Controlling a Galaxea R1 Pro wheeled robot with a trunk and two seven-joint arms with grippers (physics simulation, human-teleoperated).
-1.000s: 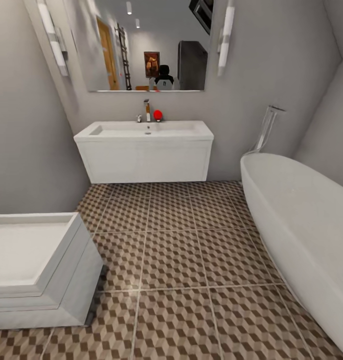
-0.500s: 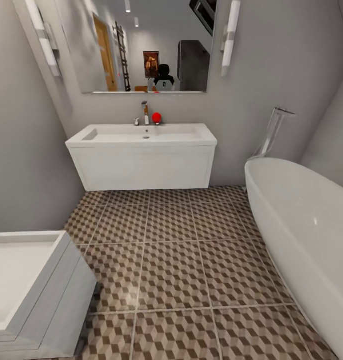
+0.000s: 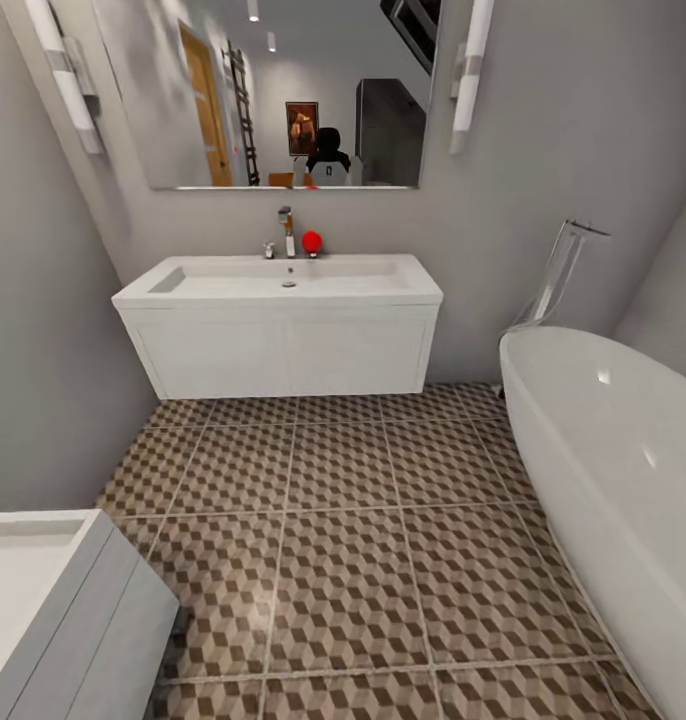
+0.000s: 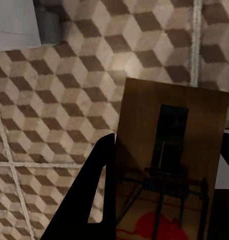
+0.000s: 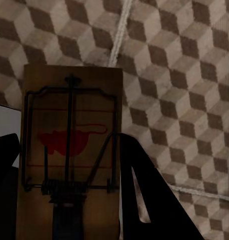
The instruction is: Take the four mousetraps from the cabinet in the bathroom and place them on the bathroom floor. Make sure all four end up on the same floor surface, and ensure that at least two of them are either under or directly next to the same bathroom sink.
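Your left gripper [image 4: 162,200] pinches one mousetrap [image 4: 169,160] and your right gripper [image 5: 69,195] another mousetrap [image 5: 70,150], both carried over the bathroom floor [image 3: 343,520], seemingly so you can set them beneath the sink [image 3: 283,285] ahead.

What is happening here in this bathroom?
The robot faces the sink, between the bathtub and the low white cabinet. Each end effector holds one mousetrap above the patterned bathroom floor: the left end effector grips a mousetrap, the right end effector another mousetrap. Neither is set down yet.
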